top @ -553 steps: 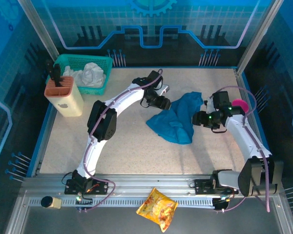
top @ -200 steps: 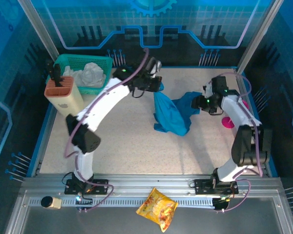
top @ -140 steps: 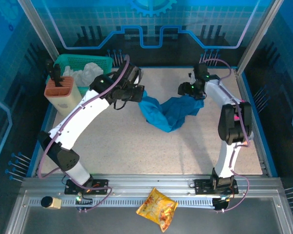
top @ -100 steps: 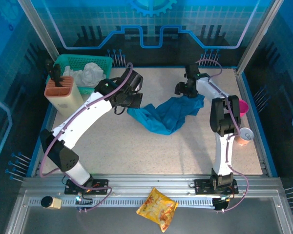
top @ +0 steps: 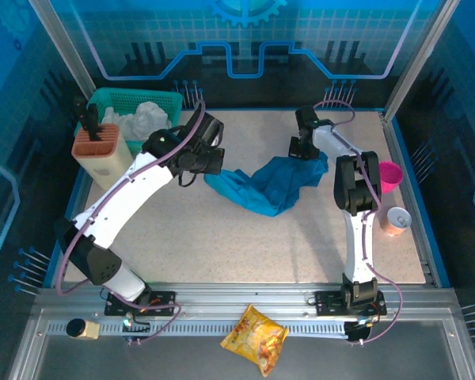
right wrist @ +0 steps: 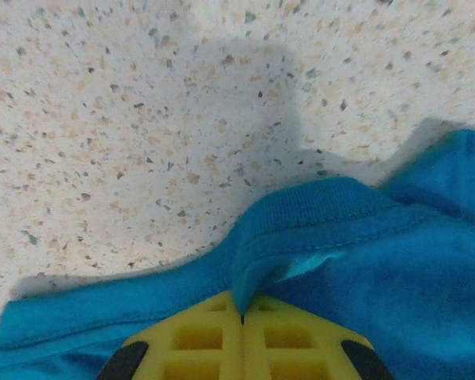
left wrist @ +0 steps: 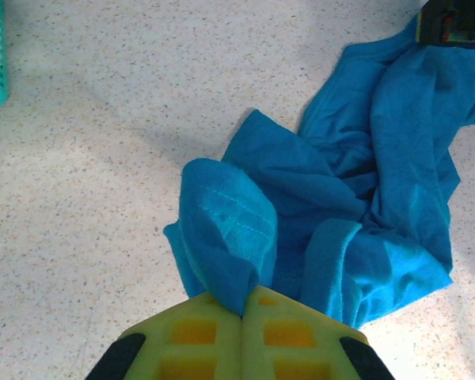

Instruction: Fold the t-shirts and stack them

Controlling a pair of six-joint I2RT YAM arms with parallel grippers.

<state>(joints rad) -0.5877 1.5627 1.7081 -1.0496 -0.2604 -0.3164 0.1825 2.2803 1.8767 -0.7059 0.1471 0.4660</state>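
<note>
**One T-Shirt, Crumpled, Held at Two Ends**

One teal-blue t-shirt [top: 267,186] lies unfolded on the speckled table [top: 222,245], toward the far middle, stretched between two grippers. The left gripper [left wrist: 242,305] has its fingers pressed together on a fold at the shirt's left end. The right gripper [right wrist: 242,310] is likewise clamped on a stitched edge at the far right end. Two cups stand apart from the shirt at right: one pink cup [top: 389,174] and one orange cup [top: 396,220]. One teal basket [top: 134,101] sits far left.

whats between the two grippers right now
The blue t-shirt, bunched, spans from the left gripper to the right gripper, both shut on it, seen in the top view.
</note>
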